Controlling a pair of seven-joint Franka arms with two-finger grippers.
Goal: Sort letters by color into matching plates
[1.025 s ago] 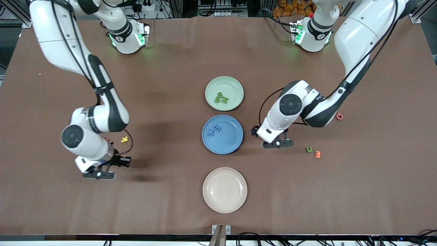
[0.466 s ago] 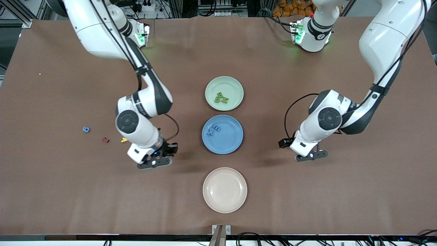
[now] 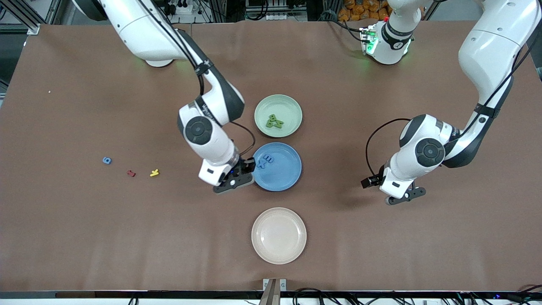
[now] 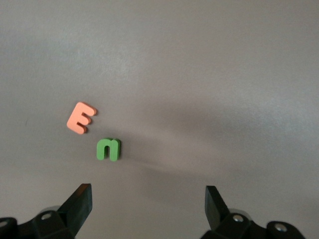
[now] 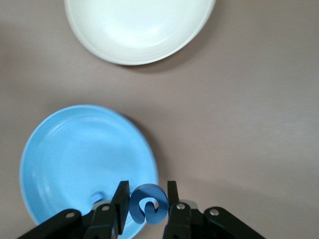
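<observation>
Right tool (image 5: pixel 144 206), pinching a blue letter (image 5: pixel 147 204), sat over the blue plate (image 3: pixel 288 176) rim at 9 o'clock and needed to shift inward before release; left tool (image 4: pixel 149 201), spread wide and empty, hovered over the green letter (image 4: pixel 108 149).

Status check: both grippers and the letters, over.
Right gripper shut on small blue foam letter, at round blue plastic plate's rim. Left gripper open above small green foam letter, orange letter beside it. Nothing blocking.

Three plates (image 3: pixel 296 173) lie in a row down the worktop's (image 3: pixel 84 237) middle, letters (image 3: pixel 274 121) in the two farther from the front camera, three loose letters (image 3: pixel 131 173) lying toward the right arm's end and two (image 4: pixel 107 149) under the left hand (image 4: pixel 148 206).
</observation>
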